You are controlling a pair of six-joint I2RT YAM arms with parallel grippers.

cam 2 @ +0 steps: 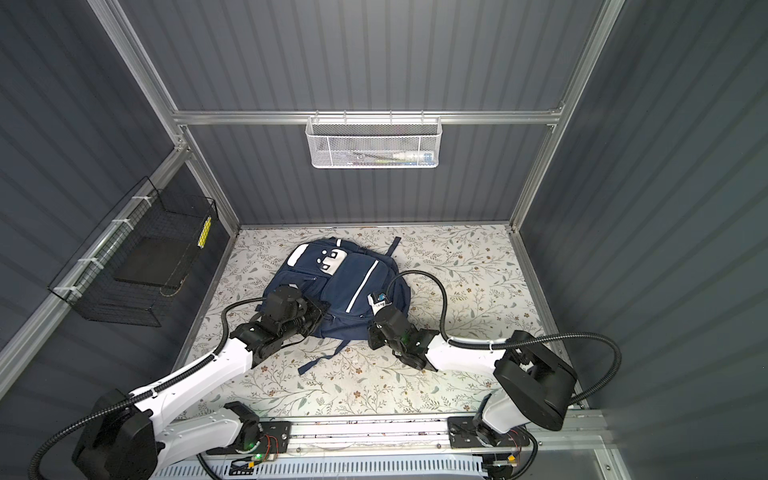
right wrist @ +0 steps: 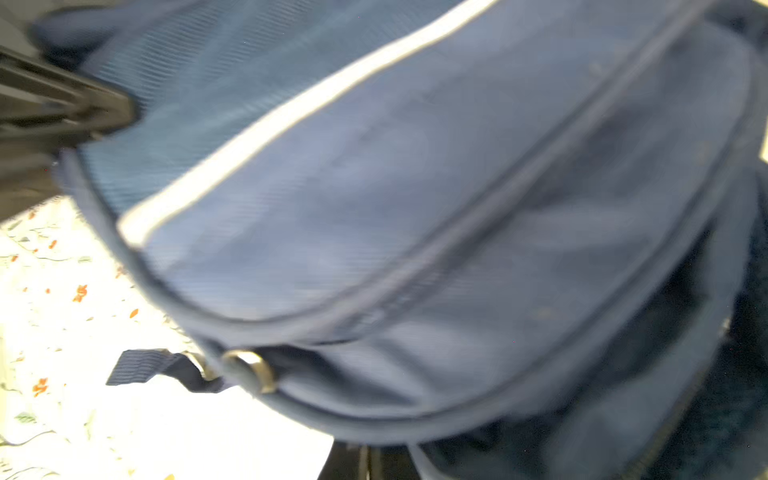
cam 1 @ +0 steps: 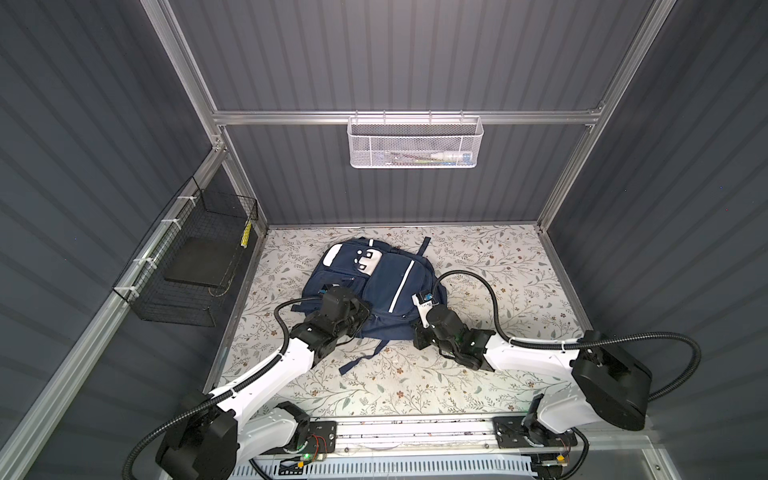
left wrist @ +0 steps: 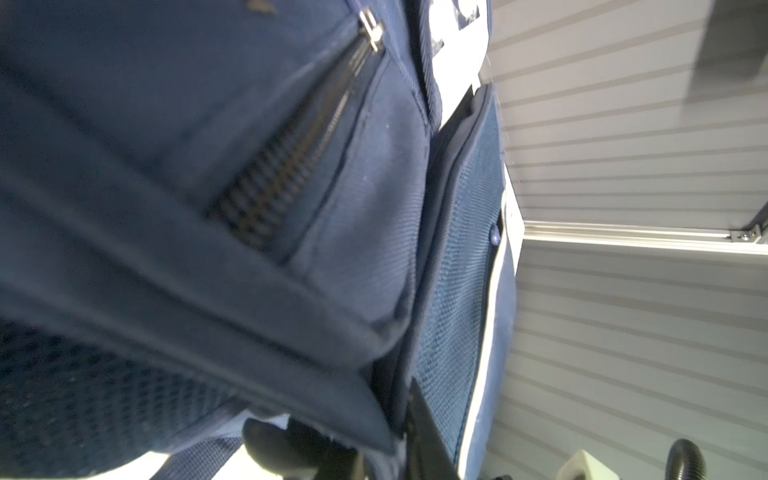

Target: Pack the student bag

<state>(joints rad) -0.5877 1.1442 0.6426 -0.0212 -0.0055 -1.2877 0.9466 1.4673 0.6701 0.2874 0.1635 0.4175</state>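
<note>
1. Student bag (left wrist: 208, 291) cloth fills the left wrist view, so the left gripper (left wrist: 357, 451) is mostly cut off at the edge. Only two dark finger bits show, with a fold of blue cloth going down between them. It looks like a pinch, but I cannot tell if the jaws are closed on it.
2. The right wrist view is all blurry. The right gripper (right wrist: 365, 463) is just a dark shape at the edge, close against the bag. Its jaws are squeezed tight together. I cannot tell if any cloth is caught in them.
3. In both top views the arms' own black wrists cover the tips of both grippers.
4. A black zip (left wrist: 291, 166) runs along a pocket near the left gripper, with its metal pull (left wrist: 372, 31) at the far end. A metal ring (right wrist: 249, 370) and a short strap end (right wrist: 153, 365) sit near the right gripper.
5. In both top views the student bag lies flat on the table (cam 1: 415, 390) with the flower cover, a bit left of the middle. Its white patch (cam 1: 372, 266) and white stripe (cam 1: 402, 286) face up. The left arm (cam 1: 291, 357) reaches onto its near left corner. The right arm (cam 1: 528, 353) meets its near right side.
6. A long strap (cam 1: 361, 358) trails from the bag toward the front.
7. A white basket (cam 1: 415, 141) hangs on the back rail; the things inside are too small to make out. A black wire basket (cam 1: 174, 309) on the left wall holds a dark flat thing (cam 1: 199, 266).
</note>
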